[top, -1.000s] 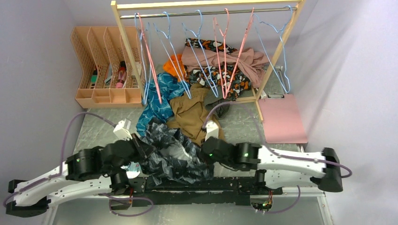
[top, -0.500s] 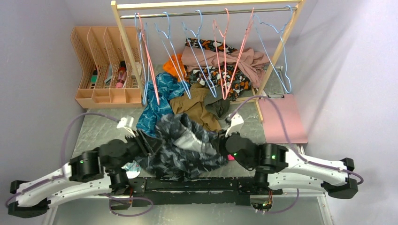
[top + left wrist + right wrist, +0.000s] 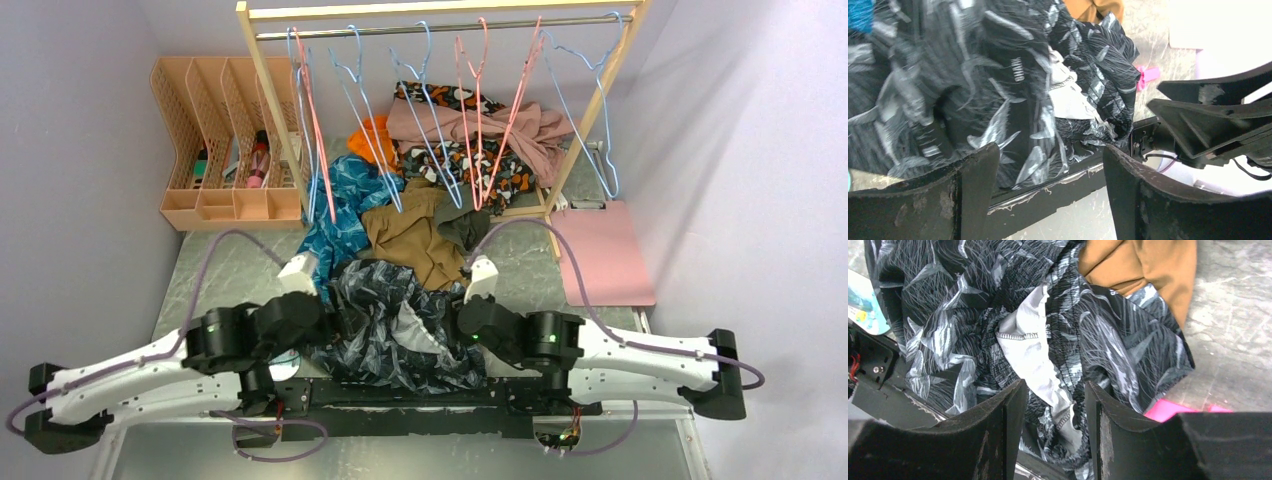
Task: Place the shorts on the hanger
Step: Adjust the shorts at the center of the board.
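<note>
Now find shorts (image 3: 400,335) heaped on the table (image 3: 230,275) at its near edge, between the two wrists, crumpled, with pale lining turned out in the middle. Note near hem reaching the black bar (image 3: 490,393) in front of the arm bases.

Find left gripper (image 3: 335,312) at the heap's left side, jaws spread wide, released. In its wrist view see printed cloth just beyond the fingertips, no fold pinched.

Find right gripper (image 3: 458,318) at the heap's right side, jaws parted as well, grasping nothing. Through the gap see print and grey lining lying behind. Cannot tell whether any fingertip brushes the fabric.

Note brown garment (image 3: 410,235) touching the shorts' far edge, and teal garment (image 3: 345,200) just left of it. See small pink item (image 3: 1168,411) on the table just beside the shorts' right edge, partly hidden by the right finger.

Find hangers (image 3: 421,120) on the rail (image 3: 400,31) at the far end, blue and pink mixed, well apart from the shorts. Note more clothes piled below the rail, peach rack (image 3: 215,150) at far left, pink board (image 3: 600,250) at far right.
</note>
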{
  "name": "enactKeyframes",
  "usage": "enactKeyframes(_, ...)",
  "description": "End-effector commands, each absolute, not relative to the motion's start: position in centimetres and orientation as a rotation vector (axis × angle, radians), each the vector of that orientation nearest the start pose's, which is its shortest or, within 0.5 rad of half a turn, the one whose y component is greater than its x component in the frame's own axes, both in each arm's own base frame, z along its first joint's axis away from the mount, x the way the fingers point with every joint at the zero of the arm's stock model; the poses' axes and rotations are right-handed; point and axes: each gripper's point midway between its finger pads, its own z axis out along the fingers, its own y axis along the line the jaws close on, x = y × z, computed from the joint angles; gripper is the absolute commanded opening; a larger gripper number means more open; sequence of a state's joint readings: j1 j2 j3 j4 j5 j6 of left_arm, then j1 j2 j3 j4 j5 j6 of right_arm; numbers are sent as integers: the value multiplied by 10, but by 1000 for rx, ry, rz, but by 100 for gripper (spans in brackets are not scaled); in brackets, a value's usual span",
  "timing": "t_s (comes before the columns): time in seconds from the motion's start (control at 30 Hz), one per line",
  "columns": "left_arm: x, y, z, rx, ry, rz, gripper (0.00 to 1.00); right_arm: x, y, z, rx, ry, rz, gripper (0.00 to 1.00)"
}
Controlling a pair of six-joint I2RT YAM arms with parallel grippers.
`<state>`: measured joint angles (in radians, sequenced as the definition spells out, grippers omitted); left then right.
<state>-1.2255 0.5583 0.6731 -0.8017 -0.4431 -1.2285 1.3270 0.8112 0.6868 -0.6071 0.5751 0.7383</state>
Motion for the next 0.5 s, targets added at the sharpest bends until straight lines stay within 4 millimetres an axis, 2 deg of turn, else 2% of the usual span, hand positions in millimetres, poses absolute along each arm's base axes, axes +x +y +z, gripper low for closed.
enactKeyframes(0.0, 110, -231, 176, -14, 2396, -790, 77, 134, 244, 151, -400, 2150, 537, 49)
enactKeyframes(0.07, 109, -243, 168, 47, 2445, -730, 73, 133, 251, 145, -409, 2159, 543, 48)
enactKeyframes(0.13, 110, -248, 156, 65, 2482, -662, 73, 133, 254, 141, -409, 2165, 553, 48)
enactKeyframes(0.33, 109, -251, 120, 63, 2544, -566, 75, 131, 250, 136, -382, 2172, 568, 48)
enactKeyframes(0.4, 109, -258, 113, 82, 2546, -587, 72, 130, 246, 136, -372, 2171, 571, 48)
enactKeyframes(0.47, 107, -263, 101, 122, 2558, -587, 63, 129, 245, 135, -373, 2169, 585, 47)
